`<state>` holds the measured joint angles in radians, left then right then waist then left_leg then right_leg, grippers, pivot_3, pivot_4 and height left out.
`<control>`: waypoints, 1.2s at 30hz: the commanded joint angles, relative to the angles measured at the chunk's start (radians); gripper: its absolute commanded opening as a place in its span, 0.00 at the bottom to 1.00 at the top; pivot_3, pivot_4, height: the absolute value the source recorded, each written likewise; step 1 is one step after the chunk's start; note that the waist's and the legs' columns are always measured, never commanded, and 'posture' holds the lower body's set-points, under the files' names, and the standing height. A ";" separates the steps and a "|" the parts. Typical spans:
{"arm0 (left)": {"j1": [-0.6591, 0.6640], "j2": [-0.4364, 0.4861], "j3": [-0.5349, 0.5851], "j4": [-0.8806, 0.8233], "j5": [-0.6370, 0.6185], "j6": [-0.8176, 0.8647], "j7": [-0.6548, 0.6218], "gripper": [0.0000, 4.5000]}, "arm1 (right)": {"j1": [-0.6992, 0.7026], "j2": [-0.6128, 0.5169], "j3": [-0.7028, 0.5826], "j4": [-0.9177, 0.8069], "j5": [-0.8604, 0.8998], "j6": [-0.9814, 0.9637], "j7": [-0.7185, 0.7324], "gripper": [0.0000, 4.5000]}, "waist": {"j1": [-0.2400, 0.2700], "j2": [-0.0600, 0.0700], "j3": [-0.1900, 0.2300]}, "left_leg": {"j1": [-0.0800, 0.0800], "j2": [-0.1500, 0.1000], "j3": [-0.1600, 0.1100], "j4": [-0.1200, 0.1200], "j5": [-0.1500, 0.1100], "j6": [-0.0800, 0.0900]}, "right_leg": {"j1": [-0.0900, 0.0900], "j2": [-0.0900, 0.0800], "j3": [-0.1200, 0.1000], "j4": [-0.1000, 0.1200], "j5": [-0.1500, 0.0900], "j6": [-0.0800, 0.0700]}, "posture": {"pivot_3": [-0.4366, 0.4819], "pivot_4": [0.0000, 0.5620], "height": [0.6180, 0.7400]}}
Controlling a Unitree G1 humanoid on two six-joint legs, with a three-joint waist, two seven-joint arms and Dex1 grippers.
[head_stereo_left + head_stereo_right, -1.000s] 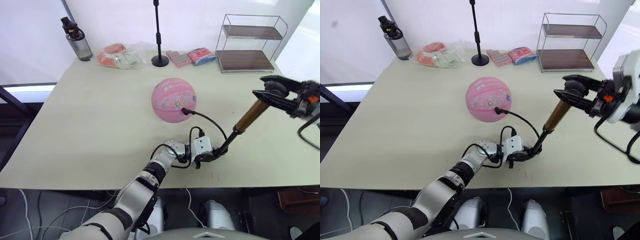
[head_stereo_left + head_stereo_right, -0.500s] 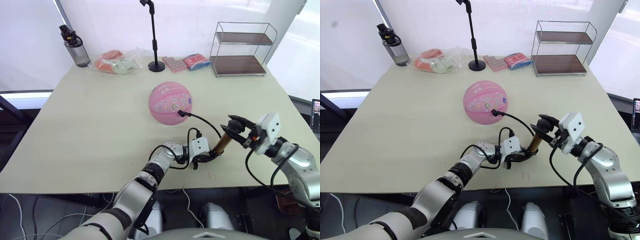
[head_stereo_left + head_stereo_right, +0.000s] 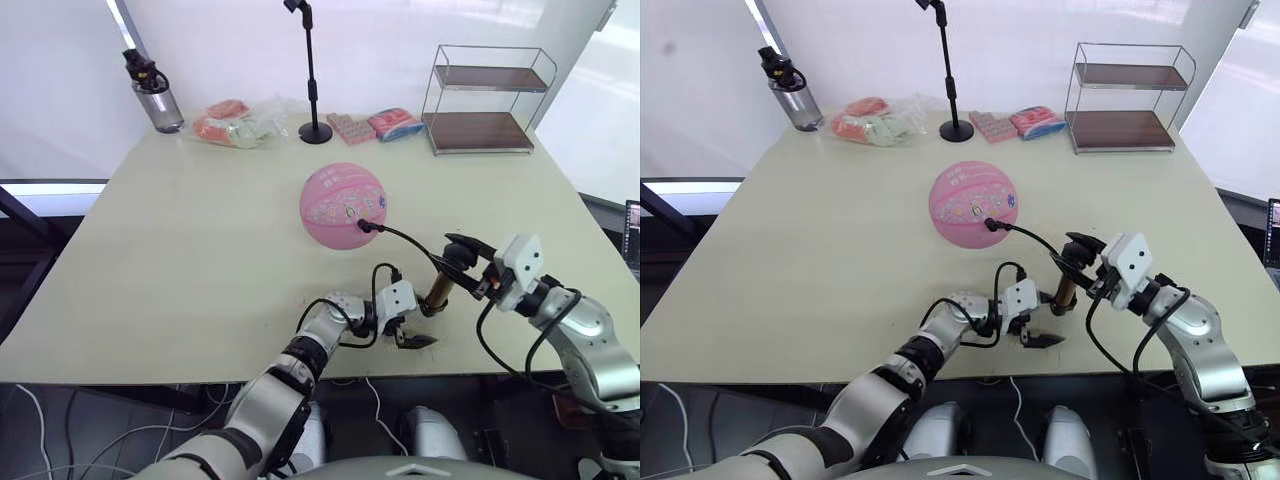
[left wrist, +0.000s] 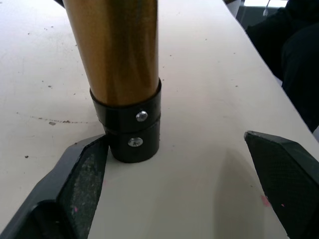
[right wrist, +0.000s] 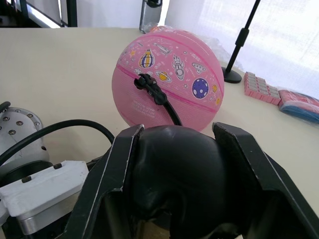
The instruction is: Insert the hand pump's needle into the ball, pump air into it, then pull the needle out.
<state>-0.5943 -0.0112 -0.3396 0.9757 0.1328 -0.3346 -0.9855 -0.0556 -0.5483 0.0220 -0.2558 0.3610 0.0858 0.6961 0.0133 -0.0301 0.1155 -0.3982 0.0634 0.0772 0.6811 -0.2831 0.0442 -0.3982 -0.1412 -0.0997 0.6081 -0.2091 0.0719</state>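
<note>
The pink ball (image 3: 343, 207) rests mid-table, round, with cartoon prints. The needle's black fitting (image 3: 362, 225) is stuck in its near side, and the thin black hose (image 3: 410, 240) curves from there to the hand pump (image 3: 437, 293). The pump stands nearly upright near the table's front edge, its gold tube (image 4: 117, 47) ending in a black base (image 4: 132, 132). My left gripper (image 3: 405, 328) is open around that base, one finger (image 4: 82, 172) touching it and the other finger (image 4: 281, 169) well clear. My right gripper (image 5: 177, 130) is shut on the pump's black handle (image 5: 174, 174) at the top.
Along the table's far edge stand a water bottle (image 3: 152, 92), a clear bag of orange items (image 3: 240, 120), a black microphone stand (image 3: 317, 128), pink packets (image 3: 355, 127) and a wire two-tier shelf (image 3: 485, 98). The table's front edge (image 3: 200, 375) runs just below my left gripper.
My right gripper has pushed the pump's handle down, so the pump is now short and more upright. My left gripper has opened and let go of the pump's base.
</note>
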 commanded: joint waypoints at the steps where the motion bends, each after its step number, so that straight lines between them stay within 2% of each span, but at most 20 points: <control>1: 0.060 0.056 0.014 -0.126 -0.038 0.023 -0.060 0.98 | 0.016 -0.016 0.028 0.072 -0.068 0.060 -0.007 0.40 | -0.002 0.007 0.007 | 0.000 0.000 0.000 0.000 0.000 0.000 | 0.000 0.000 0.000 0.000 0.000 0.000 | 0.48 0.27 0.93; 5: 0.143 0.126 0.032 -0.377 -0.114 0.100 -0.122 0.98 | 0.001 -0.022 0.027 0.047 -0.062 0.072 -0.008 0.40 | -0.002 0.013 0.014 | -0.003 0.000 0.000 -0.001 0.000 0.000 | -0.006 0.002 -0.001 0.001 0.001 -0.001 | 0.48 0.27 0.93; 11: 0.281 0.298 0.071 -0.769 -0.227 0.262 -0.177 0.98 | -0.030 -0.032 0.013 0.027 -0.054 0.098 -0.008 0.40 | 0.003 0.019 0.020 | -0.016 -0.004 -0.001 0.002 0.002 0.003 | -0.018 0.002 -0.001 0.002 0.005 -0.007 | 0.48 0.27 0.93; 17: 0.338 0.449 0.180 -1.002 -0.395 0.403 -0.220 0.98 | -0.083 -0.073 0.010 0.011 -0.079 0.122 -0.002 0.40 | 0.004 0.023 0.027 | -0.017 -0.006 -0.002 0.003 0.002 0.003 | -0.017 0.001 -0.001 0.002 0.002 -0.003 | 0.48 0.27 0.93; 24: 0.345 0.591 0.271 -1.177 -0.571 0.550 -0.273 0.98 | -0.137 -0.145 -0.002 -0.021 -0.137 0.095 0.004 0.40 | 0.006 0.025 0.038 | -0.018 -0.007 -0.002 0.003 0.002 0.002 | -0.017 0.002 -0.001 0.002 0.002 -0.003 | 0.48 0.27 0.93; 29: 0.340 0.613 0.286 -1.220 -0.612 0.583 -0.256 0.98 | -0.202 -0.199 -0.005 -0.001 -0.205 0.055 0.003 0.40 | 0.006 0.026 0.045 | -0.019 -0.008 -0.001 0.003 0.002 0.002 | -0.017 0.002 0.000 0.002 0.002 -0.002 | 0.48 0.27 0.93; 36: 0.318 0.615 0.274 -1.225 -0.616 0.593 -0.236 0.98 | -0.261 -0.243 0.076 0.153 -0.448 -0.198 -0.023 0.40 | 0.001 0.025 0.053 | -0.019 -0.008 0.004 0.002 0.007 -0.006 | -0.018 0.003 0.000 0.002 0.004 0.004 | 0.48 0.27 0.93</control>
<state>-0.2686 0.5973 -0.0775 -0.2114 -0.4670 0.2575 -1.2253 -0.3044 -0.7794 0.1004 -0.1271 -0.0341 -0.0551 0.6931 0.0146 -0.0049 0.1688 -0.4177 0.0553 0.0817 0.6832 -0.2760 0.0381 -0.4157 -0.1377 -0.0990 0.6106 -0.2057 0.0765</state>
